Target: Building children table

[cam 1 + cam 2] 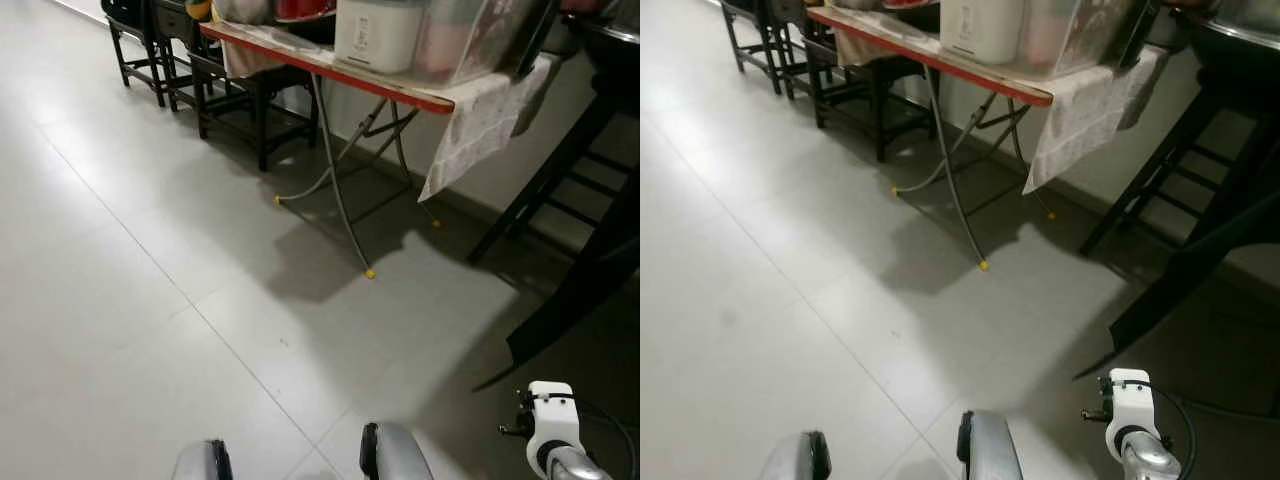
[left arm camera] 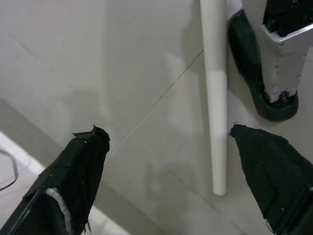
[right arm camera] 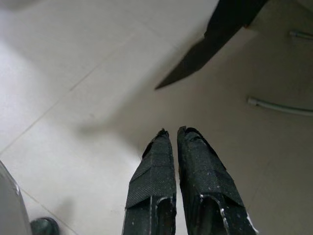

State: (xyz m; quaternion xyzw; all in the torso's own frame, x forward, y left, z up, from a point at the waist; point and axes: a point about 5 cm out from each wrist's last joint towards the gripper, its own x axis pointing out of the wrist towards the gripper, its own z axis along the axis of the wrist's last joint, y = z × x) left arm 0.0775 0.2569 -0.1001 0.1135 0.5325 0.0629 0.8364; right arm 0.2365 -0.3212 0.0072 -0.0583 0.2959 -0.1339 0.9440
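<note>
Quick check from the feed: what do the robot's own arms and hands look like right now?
The right arm ends in a white plastic wrist block on a silver tube, with a thin black cable looping beside it. The right hand has two long black fingers with a woven, speckled texture. The left hand has matching black fingers with frayed tips.

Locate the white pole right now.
In the left wrist view the white pole lies on the tiled floor, between the open left hand's fingers, beside the robot's foot.
</note>
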